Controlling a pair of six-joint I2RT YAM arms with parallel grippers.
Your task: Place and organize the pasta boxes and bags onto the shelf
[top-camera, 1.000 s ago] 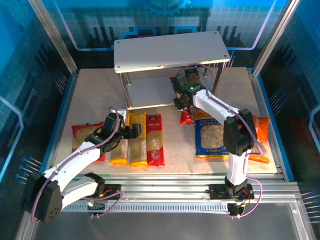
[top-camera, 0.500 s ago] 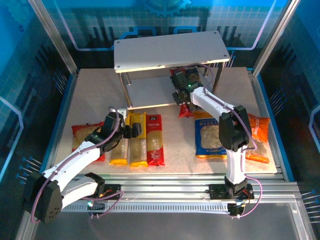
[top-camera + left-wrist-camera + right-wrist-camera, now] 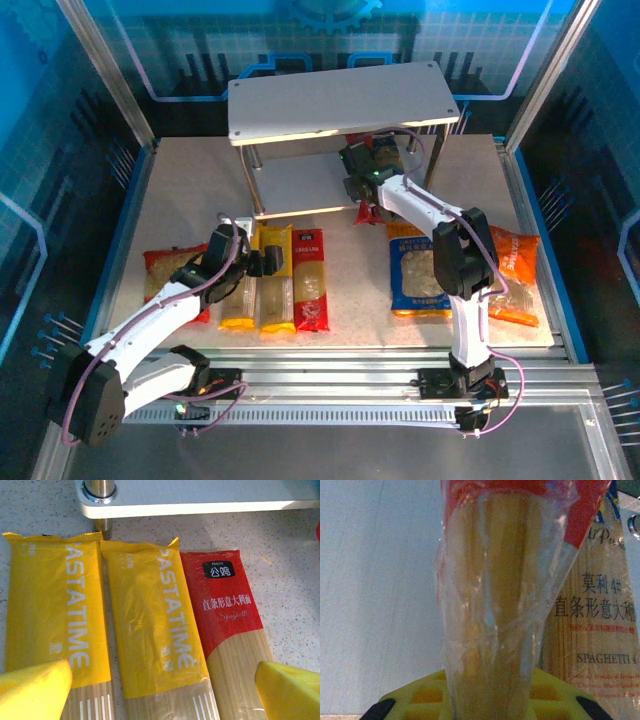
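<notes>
**Red pasta box moves in under the shelf's top board**

Over the last second the right pincer [image 3: 365,192], clamped on a red pasta box [image 3: 492,605], has pushed from in front of the shelf [image 3: 300,185] toward its lower board. In the top view only the box's red tail end now pokes out past that board. Another spaghetti pack [image 3: 592,630] already lies just beside it. The left pincer [image 3: 162,692] has not moved and hangs wide open over two yellow packs [image 3: 150,625] and a second red pack [image 3: 225,625] on the table [image 3: 180,190]. The blue bag [image 3: 430,275], orange bag [image 3: 515,265] and red bag [image 3: 165,270] also lie on the table, so most of the sorting seems still to be done
</notes>
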